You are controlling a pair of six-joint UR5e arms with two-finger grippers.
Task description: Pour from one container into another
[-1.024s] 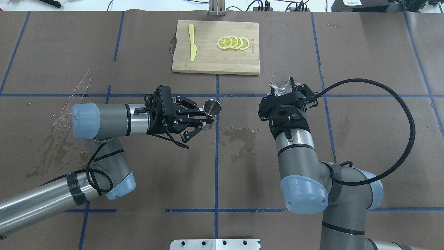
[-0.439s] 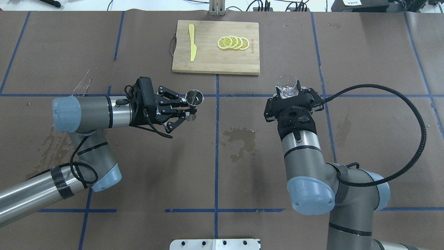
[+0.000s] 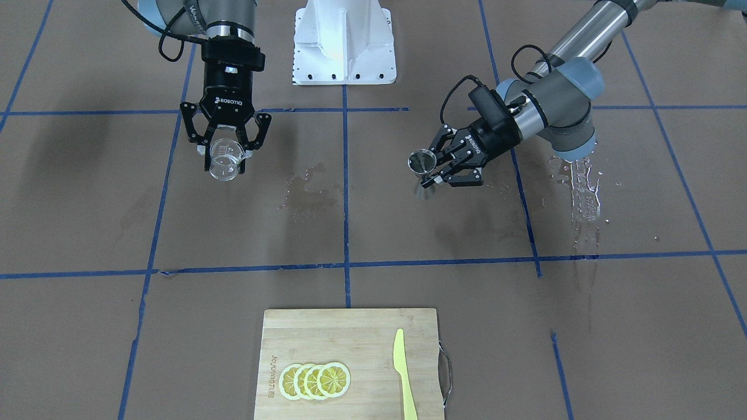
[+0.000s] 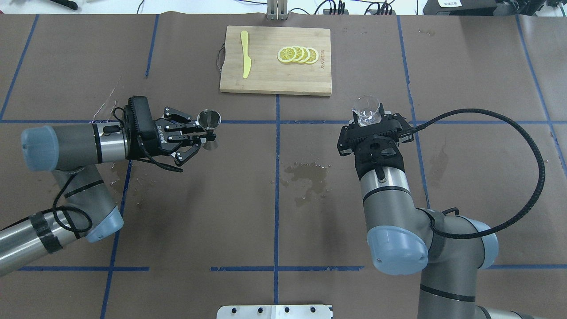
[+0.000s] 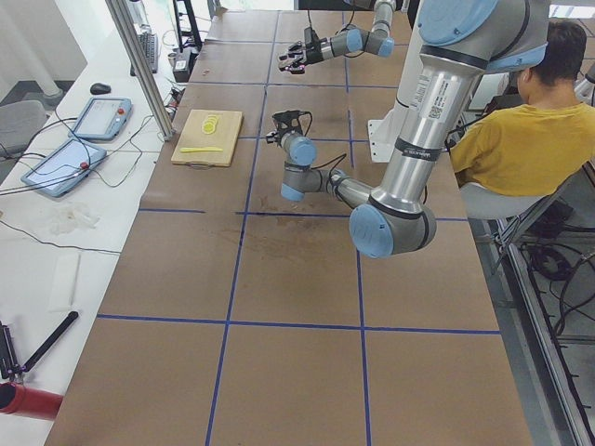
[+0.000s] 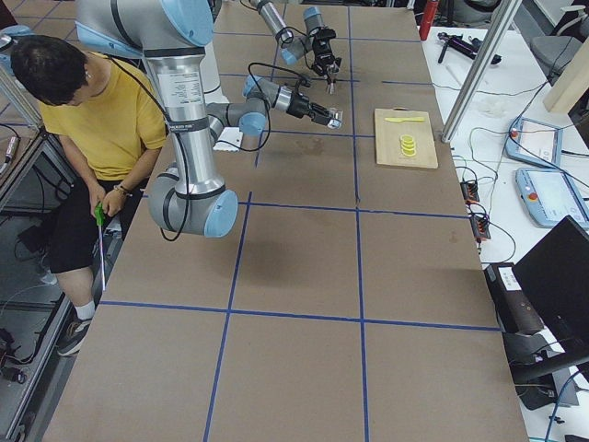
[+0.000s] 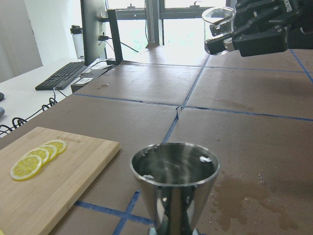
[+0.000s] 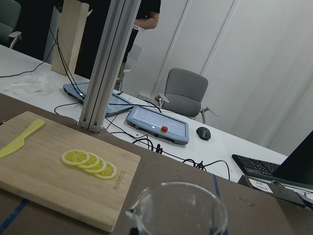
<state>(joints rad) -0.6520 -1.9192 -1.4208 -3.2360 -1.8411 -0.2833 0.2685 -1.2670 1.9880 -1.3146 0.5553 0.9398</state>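
Observation:
My left gripper is shut on the waist of the steel jigger, which it holds upright at the left of the table's middle. The jigger's open mouth fills the bottom of the left wrist view. At the right, my right gripper is shut on the clear glass cup and holds it upright above the table. From the front, the cup hangs in the right gripper, and the jigger sits in the left gripper. The cup's spouted rim shows in the right wrist view.
A wooden cutting board at the far middle carries lemon slices and a yellow knife. Wet stains mark the brown paper between the arms and at the left. A seated person is behind the robot.
My left arm has drawn back to the left, carrying the jigger away from the table's centre line. The right arm shifted slightly right and kept the glass cup upright.

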